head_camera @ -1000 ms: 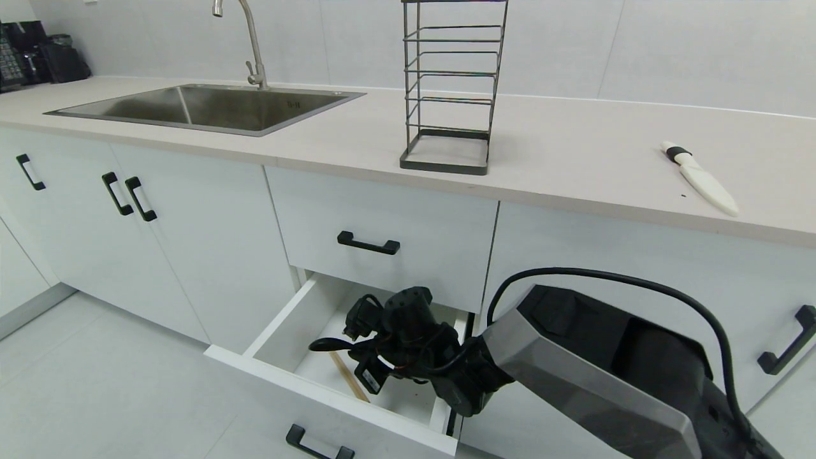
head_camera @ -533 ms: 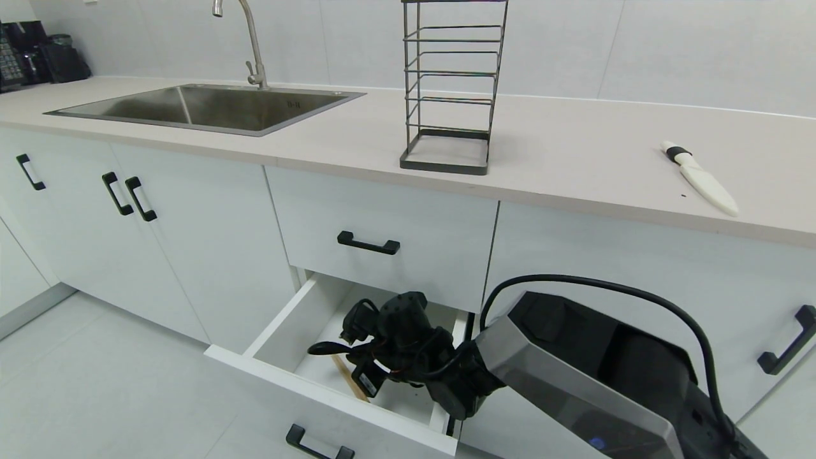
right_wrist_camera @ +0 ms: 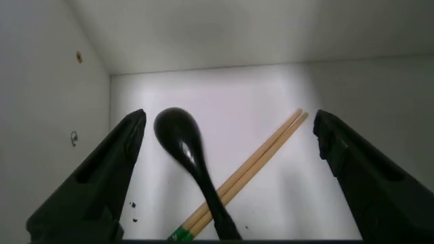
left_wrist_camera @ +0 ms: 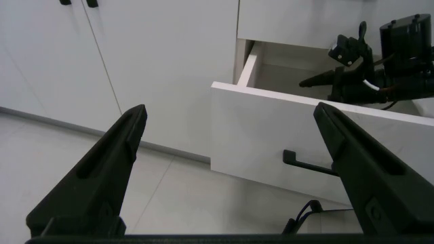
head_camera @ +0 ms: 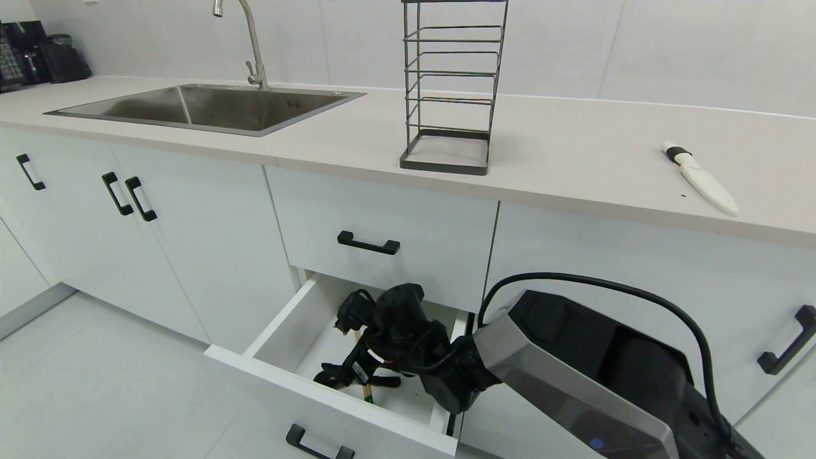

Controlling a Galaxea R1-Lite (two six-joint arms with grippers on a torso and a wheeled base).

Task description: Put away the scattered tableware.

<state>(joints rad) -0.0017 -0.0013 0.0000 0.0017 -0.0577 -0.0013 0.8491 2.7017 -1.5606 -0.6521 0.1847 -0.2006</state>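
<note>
No writing can be read here — none.

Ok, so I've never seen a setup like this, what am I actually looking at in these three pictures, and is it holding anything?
It is a two-armed robot in a kitchen. The wide picture comes from a camera on its head, looking down at a counter with a sink, a wire rack and a white knife. Below, a drawer stands open. The other two pictures come from cameras on the wrists; the dark prongs at their edges are that arm's own fingers. The right gripper, open, is inside the drawer above a black spoon and wooden chopsticks lying crossed on its floor. The left gripper, also open, faces the drawer from outside. Neither holds anything.
</note>
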